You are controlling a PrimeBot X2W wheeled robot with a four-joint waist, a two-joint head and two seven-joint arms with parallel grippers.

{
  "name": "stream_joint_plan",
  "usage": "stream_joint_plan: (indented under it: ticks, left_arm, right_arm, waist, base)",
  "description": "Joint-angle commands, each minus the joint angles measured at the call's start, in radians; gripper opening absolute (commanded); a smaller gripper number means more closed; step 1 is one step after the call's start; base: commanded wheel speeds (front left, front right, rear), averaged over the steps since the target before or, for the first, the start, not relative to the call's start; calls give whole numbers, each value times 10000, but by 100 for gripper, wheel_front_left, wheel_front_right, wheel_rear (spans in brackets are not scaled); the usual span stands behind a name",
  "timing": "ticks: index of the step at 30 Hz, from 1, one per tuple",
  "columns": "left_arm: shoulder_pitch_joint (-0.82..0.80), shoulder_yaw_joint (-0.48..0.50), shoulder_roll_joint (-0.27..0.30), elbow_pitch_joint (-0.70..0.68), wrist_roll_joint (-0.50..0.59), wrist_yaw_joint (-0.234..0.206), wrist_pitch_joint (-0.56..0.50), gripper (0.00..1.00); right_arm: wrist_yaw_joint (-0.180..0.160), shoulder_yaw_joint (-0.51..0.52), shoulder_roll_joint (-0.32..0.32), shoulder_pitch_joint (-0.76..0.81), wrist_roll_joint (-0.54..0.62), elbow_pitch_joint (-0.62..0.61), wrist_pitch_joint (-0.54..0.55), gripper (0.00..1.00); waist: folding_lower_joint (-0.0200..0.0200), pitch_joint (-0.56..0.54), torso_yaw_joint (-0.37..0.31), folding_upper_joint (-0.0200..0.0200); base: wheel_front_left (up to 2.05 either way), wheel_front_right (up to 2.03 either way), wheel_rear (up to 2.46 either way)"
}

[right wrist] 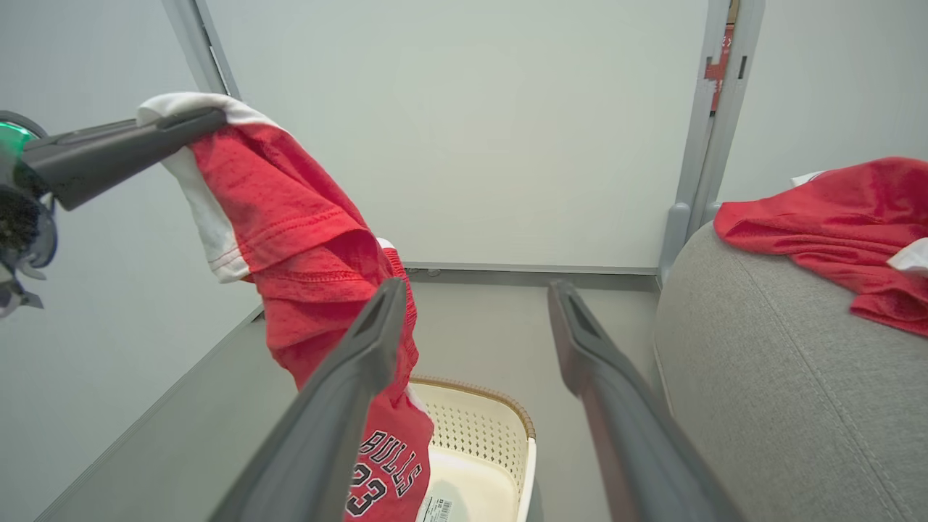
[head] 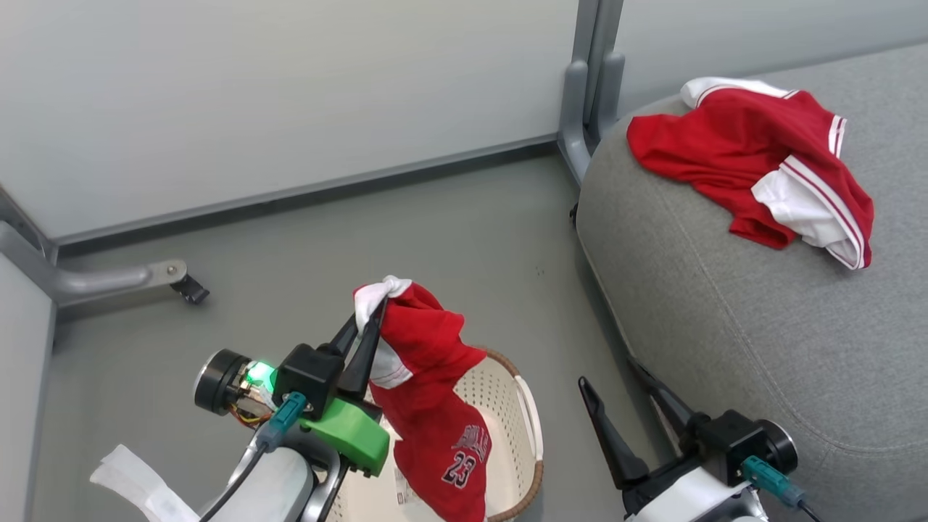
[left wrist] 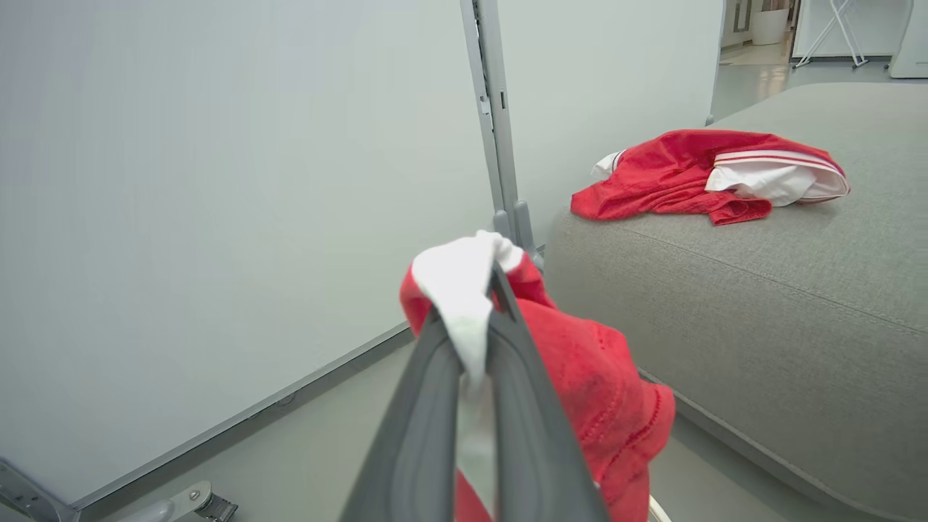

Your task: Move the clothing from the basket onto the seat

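Nearest me, right gripper (head: 609, 372) idle, long dark fingers spread wide. Left gripper (head: 368, 319) pinched the white trim of the red "BULLS 23" garment (head: 428, 391) — it hung over the cream perforated plastic basket (head: 535, 428). Beyond, I saw a second red white-striped garment (head: 732, 145) crumpled on the grey fabric couch seat (head: 725, 326).

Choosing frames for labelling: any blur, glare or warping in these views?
Head view: even, soft light, sharp; the jersey print reads. Left wrist view: left gripper jaws close up and soft, far room bright. Right wrist view: posts splay from wide-angle warp, right gripper jaws loom.
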State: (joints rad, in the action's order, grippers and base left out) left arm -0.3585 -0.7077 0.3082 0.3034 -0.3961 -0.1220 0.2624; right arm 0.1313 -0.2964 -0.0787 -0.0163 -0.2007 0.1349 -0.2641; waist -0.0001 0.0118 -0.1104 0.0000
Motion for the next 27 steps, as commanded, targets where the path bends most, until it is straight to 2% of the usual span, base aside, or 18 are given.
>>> stream_joint_plan:
  ticks: [1,18,27]
  left_arm:
    - [123,-21,57,-163,-36,50,-12,0]
    - [-444,-786,-351,-2280,-87,379,-1089,0]
    - [-737,-1425,-826,-2922,-135,731,-1558,0]
  right_arm:
    - [-11,-124,-85,19,51,41,-5,100]
    - [-11,-1961,114,-1293,-3,621,-5,100]
    - [-11,-1994,238,-1837,-214,1416,-3,100]
  waist:
    - [1,-358,-70,0]
    - [1,-486,163,0]
    - [1,-344,283,0]
  base:
    - [0,0,0]
    - [0,0,0]
    - [0,0,0]
